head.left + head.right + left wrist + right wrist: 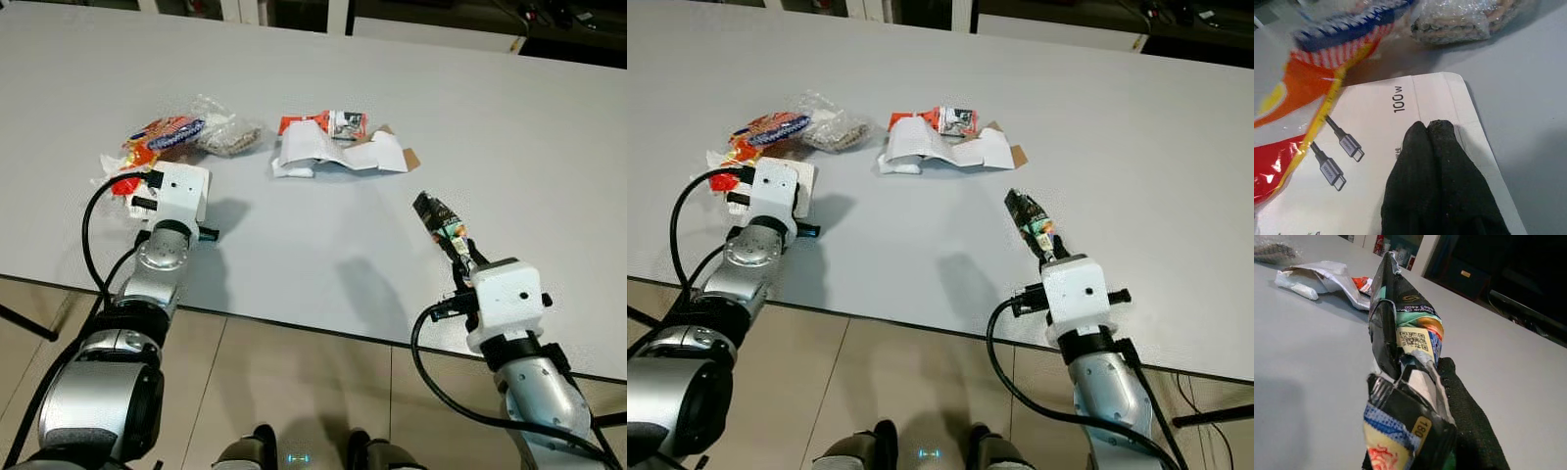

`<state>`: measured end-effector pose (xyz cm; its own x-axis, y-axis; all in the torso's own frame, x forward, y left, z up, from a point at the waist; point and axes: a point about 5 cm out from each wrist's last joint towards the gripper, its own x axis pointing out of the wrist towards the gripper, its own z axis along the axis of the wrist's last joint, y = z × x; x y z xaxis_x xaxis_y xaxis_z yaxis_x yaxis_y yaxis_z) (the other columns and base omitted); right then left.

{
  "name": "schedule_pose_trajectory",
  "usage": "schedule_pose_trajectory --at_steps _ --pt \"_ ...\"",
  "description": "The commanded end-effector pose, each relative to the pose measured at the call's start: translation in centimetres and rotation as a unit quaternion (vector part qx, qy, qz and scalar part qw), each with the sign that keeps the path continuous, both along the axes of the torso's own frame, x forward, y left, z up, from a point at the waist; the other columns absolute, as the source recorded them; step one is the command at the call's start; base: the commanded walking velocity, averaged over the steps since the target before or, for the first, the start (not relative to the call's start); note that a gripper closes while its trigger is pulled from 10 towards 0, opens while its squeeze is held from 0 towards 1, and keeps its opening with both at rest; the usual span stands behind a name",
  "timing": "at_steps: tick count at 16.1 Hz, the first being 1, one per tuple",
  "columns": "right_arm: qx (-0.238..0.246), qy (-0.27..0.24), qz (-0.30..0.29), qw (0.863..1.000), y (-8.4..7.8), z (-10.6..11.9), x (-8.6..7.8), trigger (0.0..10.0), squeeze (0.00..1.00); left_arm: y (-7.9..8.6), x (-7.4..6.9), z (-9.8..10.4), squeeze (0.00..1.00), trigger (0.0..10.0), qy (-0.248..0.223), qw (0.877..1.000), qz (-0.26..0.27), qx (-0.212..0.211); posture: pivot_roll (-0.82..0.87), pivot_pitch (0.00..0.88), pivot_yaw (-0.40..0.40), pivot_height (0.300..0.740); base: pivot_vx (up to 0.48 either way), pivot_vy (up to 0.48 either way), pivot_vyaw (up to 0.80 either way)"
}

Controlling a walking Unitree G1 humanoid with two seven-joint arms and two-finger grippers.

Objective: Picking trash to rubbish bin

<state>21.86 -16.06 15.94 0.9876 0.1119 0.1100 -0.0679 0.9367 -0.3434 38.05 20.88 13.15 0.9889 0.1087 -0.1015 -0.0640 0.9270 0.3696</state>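
A crumpled dark snack wrapper (436, 216) is clamped between the right gripper's (457, 247) fingers, held above the grey tabletop (323, 245) near its front edge. The right wrist view reveals the wrapper's printed code panel and one black finger (1464, 421) behind it, detail the head views lack. Ahead of those fingers, well apart, lies a heap of torn white paper and red packaging (338, 147).

The left gripper (1435, 132) has its fingers pressed together, tips resting on a white cable box (1376, 161). The left wrist view shows the box's printed cables and "100W" mark. Just beyond the fingers sit a striped orange-and-blue snack bag (162, 135) and a clear plastic bag (223, 132). Bare tabletop stretches between the two grippers; tiled floor (294, 382) lies below the front edge.
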Motion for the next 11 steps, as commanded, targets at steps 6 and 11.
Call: schedule_pose_trajectory --at_steps 6,11 --pt "-0.014 0.0 0.003 1.0 -0.2 -0.3 0.6 10.0 0.0 -3.7 -1.7 -4.9 0.0 0.0 0.083 0.995 -0.03 -0.038 0.07 0.208 -0.073 0.74 0.0 0.0 0.0" --pt "-0.014 -0.007 0.002 1.0 -0.2 -0.3 1.2 10.0 0.0 -7.3 -1.3 -3.5 0.0 0.0 0.051 0.993 -0.076 -0.079 0.09 0.192 -0.062 0.74 0.0 0.0 0.0"
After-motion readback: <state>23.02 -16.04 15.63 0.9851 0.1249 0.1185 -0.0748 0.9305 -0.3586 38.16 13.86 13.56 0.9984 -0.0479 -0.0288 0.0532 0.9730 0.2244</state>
